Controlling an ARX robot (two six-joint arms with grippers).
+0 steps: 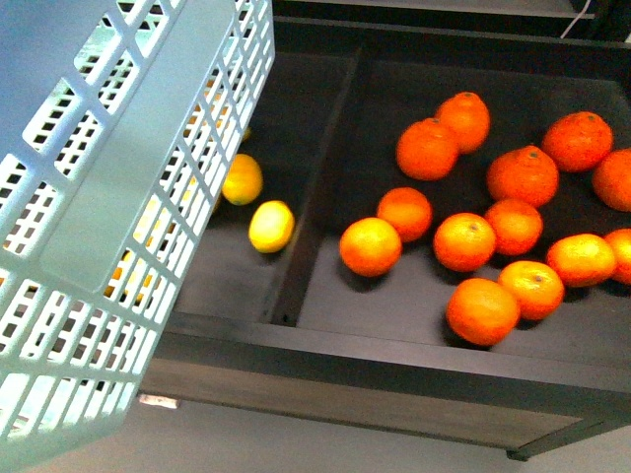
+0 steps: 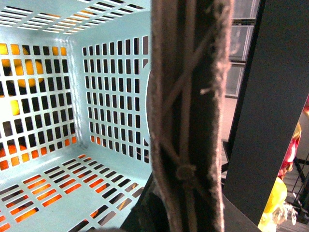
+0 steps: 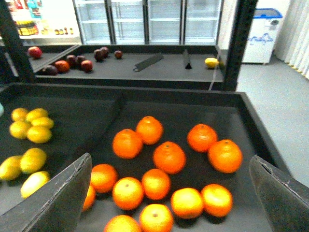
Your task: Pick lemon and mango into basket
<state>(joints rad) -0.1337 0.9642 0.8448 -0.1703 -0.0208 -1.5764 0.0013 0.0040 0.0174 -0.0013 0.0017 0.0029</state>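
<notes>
Jaws: right wide apart over tangerines (image 3: 169, 157); left perhaps on basket (image 2: 111, 96) handle (image 2: 188, 121).

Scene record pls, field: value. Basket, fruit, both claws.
basket: turquoise, tilted, at left in the front view, covering part of the tray; visible interior empty
handle: brown, close before the left wrist camera
lemons: left compartment of the dark tray
tangerines: right compartment
mango: none identifiable
right claw: open, empty, over the tangerines
left claw: state not visible
</notes>
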